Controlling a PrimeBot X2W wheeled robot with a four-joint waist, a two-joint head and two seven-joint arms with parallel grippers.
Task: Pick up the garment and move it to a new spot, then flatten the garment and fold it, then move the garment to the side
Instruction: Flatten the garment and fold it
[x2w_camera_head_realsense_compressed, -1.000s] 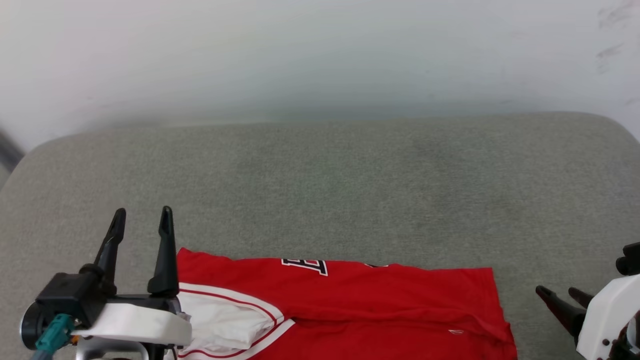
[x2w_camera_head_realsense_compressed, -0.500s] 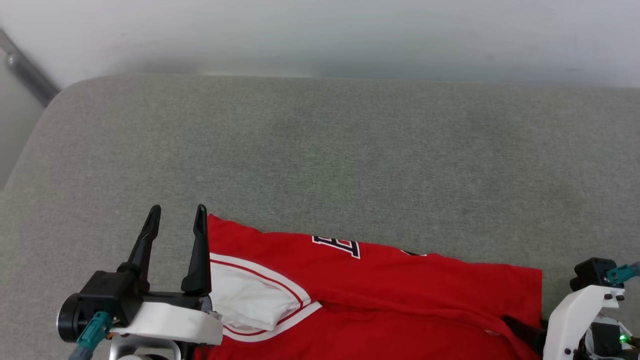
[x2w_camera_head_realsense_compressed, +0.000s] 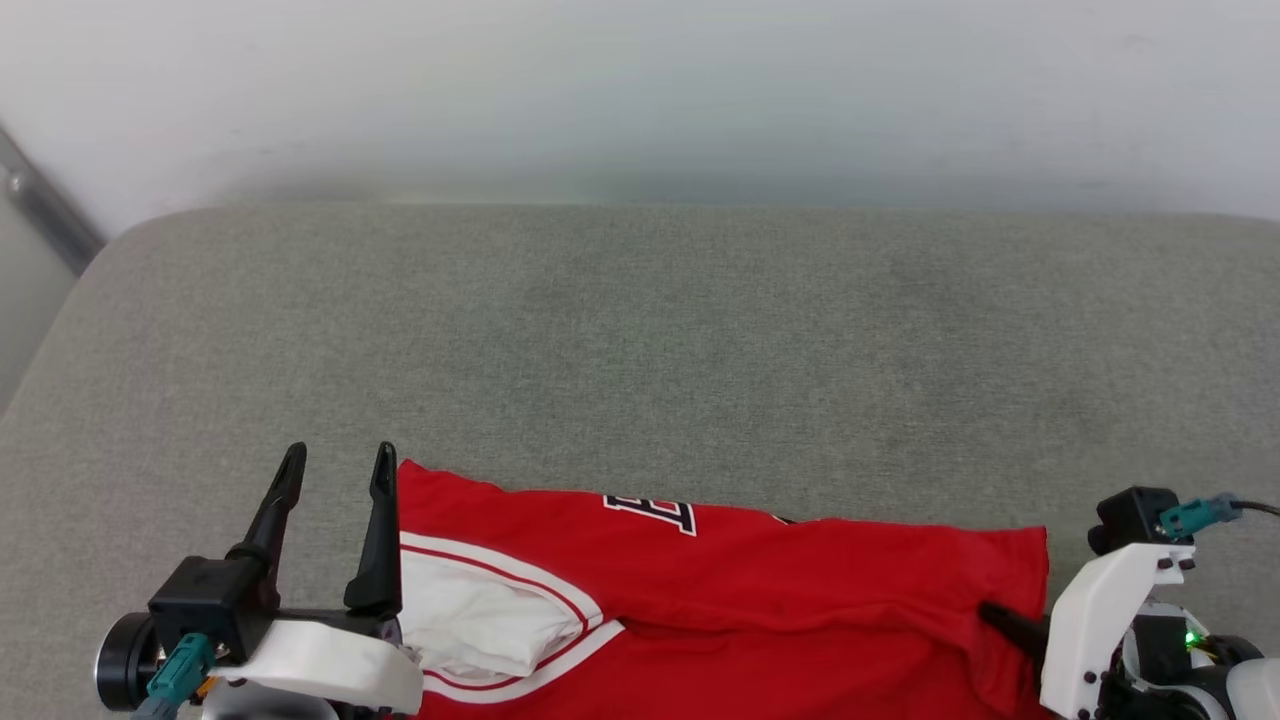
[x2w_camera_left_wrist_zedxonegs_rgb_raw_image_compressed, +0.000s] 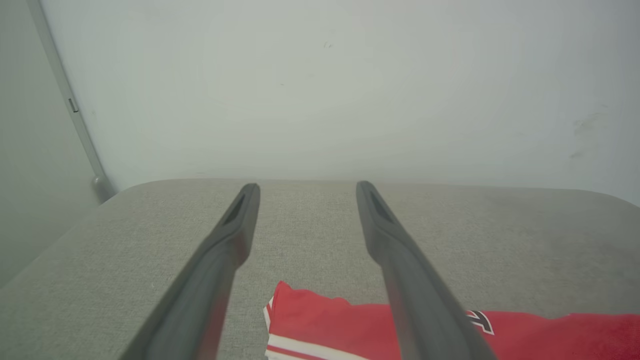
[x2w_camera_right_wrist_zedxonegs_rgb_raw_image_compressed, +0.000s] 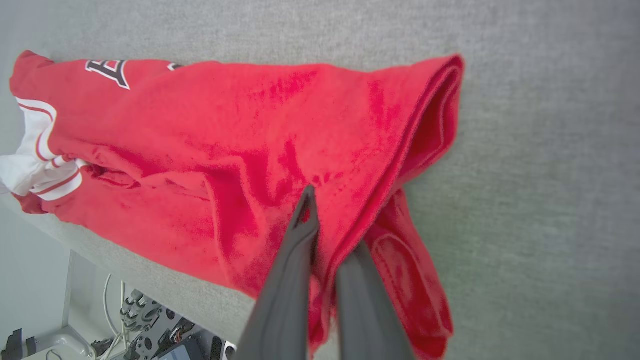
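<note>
Red jersey cloth, the garment (x2w_camera_head_realsense_compressed: 760, 600) lies folded in a long band along the near edge of the grey cloth-covered table (x2w_camera_head_realsense_compressed: 640, 340), with a white sleeve (x2w_camera_head_realsense_compressed: 470, 620) with striped trim at its left end. Black, white-outlined lettering (x2w_camera_head_realsense_compressed: 650, 513) peeks over the far fold, possibly an "E", partly hidden. The right gripper (x2w_camera_right_wrist_zedxonegs_rgb_raw_image_compressed: 330, 222) has its fingers closed, pinching a fold at the garment's right end. The left gripper (x2w_camera_head_realsense_compressed: 340, 455) has its fingers wide apart and empty, just beside the left end.
</note>
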